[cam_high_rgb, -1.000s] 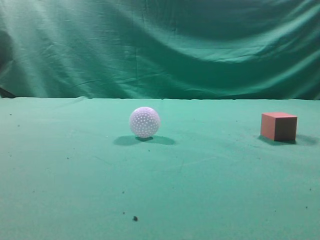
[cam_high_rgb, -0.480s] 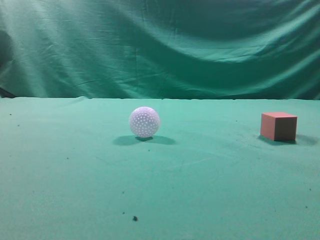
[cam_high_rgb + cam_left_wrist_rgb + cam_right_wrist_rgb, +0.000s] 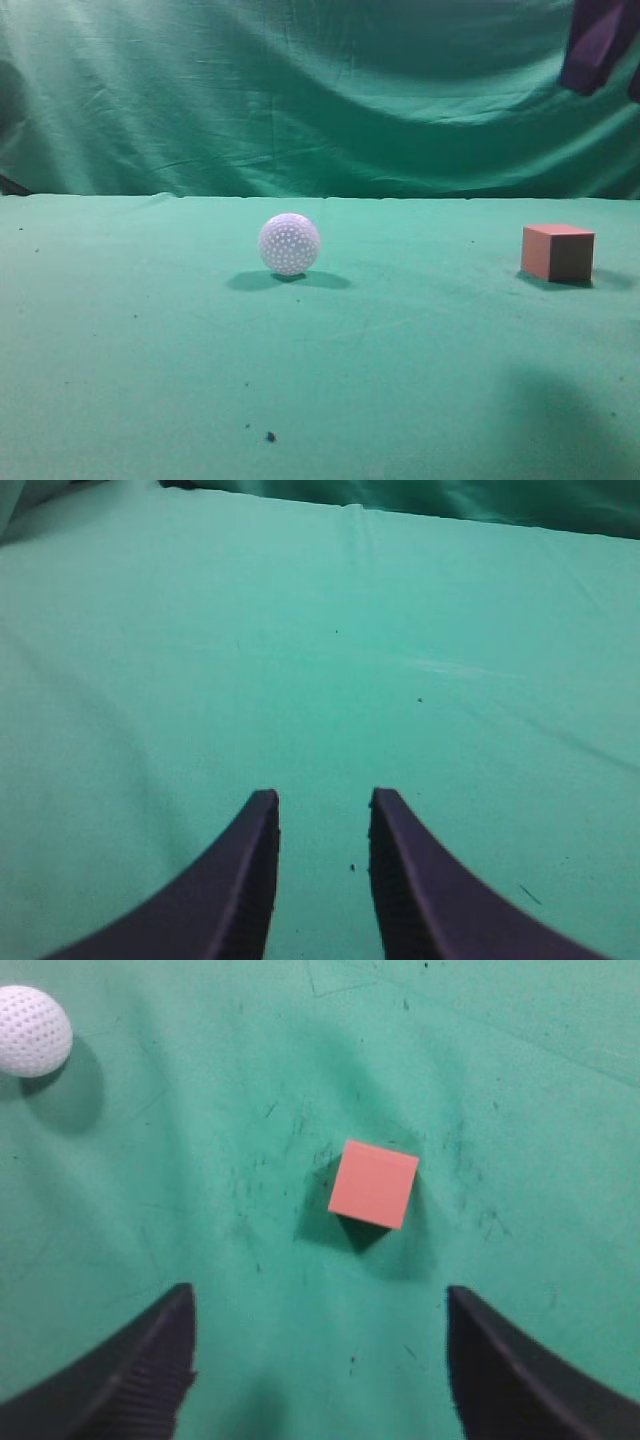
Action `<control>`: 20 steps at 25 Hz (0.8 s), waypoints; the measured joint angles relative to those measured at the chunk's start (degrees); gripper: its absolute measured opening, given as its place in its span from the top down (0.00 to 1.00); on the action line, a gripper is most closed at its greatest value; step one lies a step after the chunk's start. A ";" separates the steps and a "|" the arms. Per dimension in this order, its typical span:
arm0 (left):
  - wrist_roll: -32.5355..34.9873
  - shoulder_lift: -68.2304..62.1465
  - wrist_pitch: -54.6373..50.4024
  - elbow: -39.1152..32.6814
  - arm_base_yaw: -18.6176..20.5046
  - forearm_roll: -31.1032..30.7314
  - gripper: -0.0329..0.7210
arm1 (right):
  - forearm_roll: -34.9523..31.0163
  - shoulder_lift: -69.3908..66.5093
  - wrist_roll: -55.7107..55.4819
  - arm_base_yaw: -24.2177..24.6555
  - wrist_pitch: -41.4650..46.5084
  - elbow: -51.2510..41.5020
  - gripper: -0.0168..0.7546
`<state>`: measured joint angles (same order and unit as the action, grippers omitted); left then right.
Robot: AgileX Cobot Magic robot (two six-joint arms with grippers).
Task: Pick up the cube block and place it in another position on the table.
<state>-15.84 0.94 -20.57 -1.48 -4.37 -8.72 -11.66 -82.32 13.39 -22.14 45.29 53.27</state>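
Light: even, soft, green cast | Shadows: soft pool under dimpled ball [image 3: 289, 244], spreading both sides; dark patch beside cube block [image 3: 373, 1183]; broad dim shade on table [image 3: 150, 330] lower right | Blur: gripper fingers [image 3: 240, 890] soft, close-up; exterior grainy

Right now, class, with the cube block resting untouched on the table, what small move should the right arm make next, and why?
Probably lower the right gripper straight down around the cube block. Its jaws are wide open, the cube sits on the table just ahead of the gap between them, and the ball lies well off to one side.
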 joint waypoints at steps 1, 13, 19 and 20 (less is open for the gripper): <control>0.00 0.00 0.00 0.00 0.00 0.00 0.61 | 0.13 -1.86 0.00 0.00 0.00 0.86 0.24; 0.00 0.00 0.00 0.00 0.00 0.00 0.61 | 2.72 -18.87 -2.58 0.00 -5.99 4.25 0.39; 0.00 0.00 0.00 0.00 0.00 0.00 0.61 | 4.09 -19.54 -4.35 0.00 -4.19 9.04 0.69; 0.00 0.00 0.00 0.00 0.00 0.00 0.61 | 5.22 -19.12 -4.76 0.00 -4.07 10.47 0.69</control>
<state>-15.84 0.94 -20.57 -1.48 -4.37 -8.72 -6.44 -101.44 8.63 -22.14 41.22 63.74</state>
